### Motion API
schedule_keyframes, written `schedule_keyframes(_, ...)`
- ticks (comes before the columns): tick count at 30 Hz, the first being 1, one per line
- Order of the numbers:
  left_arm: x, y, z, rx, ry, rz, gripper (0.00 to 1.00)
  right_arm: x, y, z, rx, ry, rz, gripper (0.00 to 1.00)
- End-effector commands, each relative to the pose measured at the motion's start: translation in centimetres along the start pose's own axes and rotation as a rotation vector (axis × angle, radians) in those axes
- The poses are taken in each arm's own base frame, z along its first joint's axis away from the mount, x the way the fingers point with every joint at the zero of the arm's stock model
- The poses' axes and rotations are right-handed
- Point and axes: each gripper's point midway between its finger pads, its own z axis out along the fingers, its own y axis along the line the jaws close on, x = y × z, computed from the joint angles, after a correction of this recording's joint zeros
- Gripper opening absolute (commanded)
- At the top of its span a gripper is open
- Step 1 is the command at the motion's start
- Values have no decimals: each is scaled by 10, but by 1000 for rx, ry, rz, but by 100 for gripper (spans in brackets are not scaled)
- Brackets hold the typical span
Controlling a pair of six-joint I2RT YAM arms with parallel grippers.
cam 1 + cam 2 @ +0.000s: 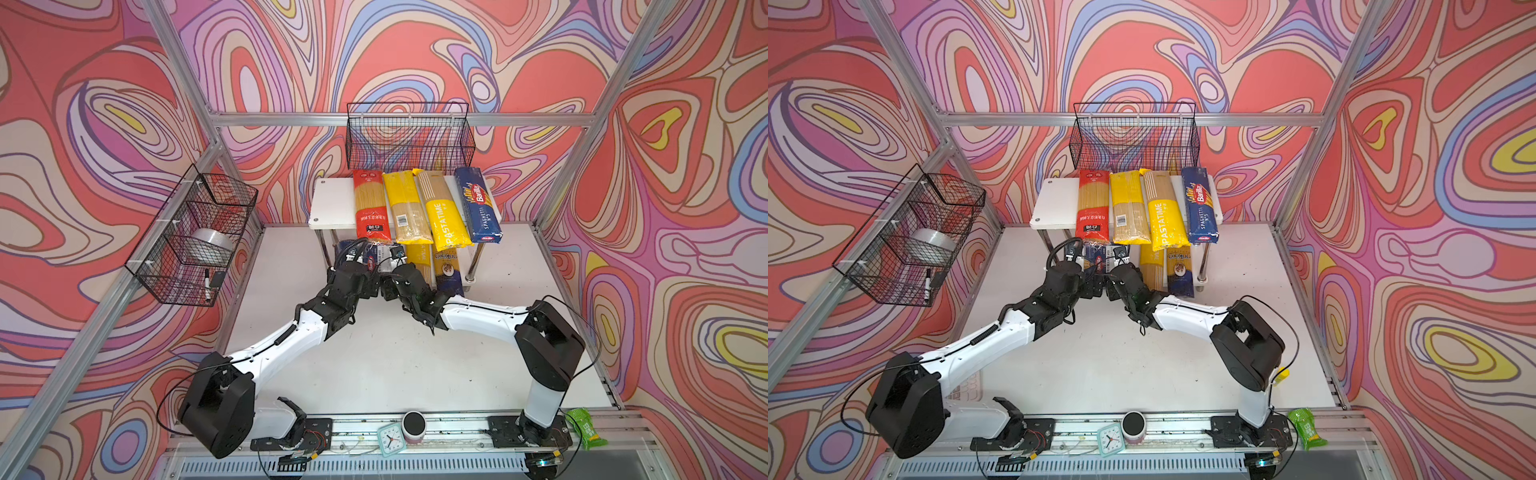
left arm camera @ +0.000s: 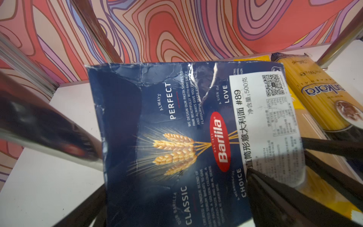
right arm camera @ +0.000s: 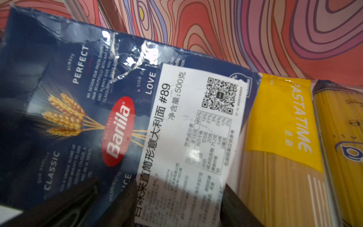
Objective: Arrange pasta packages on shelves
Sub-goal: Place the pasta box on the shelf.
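Wide Barilla box (image 2: pixel 167 137): lower tier of the rack (image 1: pixel 332 199), at 9 o'clock of a PASTATIME bag (image 3: pixel 279 121).
Left end effector (image 2: pixel 176 182): fingers astride the box, grip unclear.
Right end effector (image 3: pixel 161 186): astride it too, can't tell.

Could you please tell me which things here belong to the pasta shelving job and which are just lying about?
Job: white two-tier rack; red spaghetti bag; yellow PASTATIME bag; slim blue Barilla box; wide blue Barilla box.
Lying about: black wire basket behind the rack; mint alarm clock; green snack packet.
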Motion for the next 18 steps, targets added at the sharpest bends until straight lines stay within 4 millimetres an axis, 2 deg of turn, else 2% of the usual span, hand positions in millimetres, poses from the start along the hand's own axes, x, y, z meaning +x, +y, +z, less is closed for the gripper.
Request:
schedule_keyframes(1,-41,-78,-17,369,-112,-2,100,-63,98,-23,-347,-190,17,64)
schedule_keyframes(4,-37,-72,-7,365,-90,-23,100,-59,93,-15,-318,-184,22,65)
schedule_keyframes(9,-30,-74,8,367,-58,-14,100,-61,81,-3,-292,-187,73,65)
schedule_keyframes(18,-32,-67,15,377,-52,-58,100,-63,76,5,-257,-178,61,65)
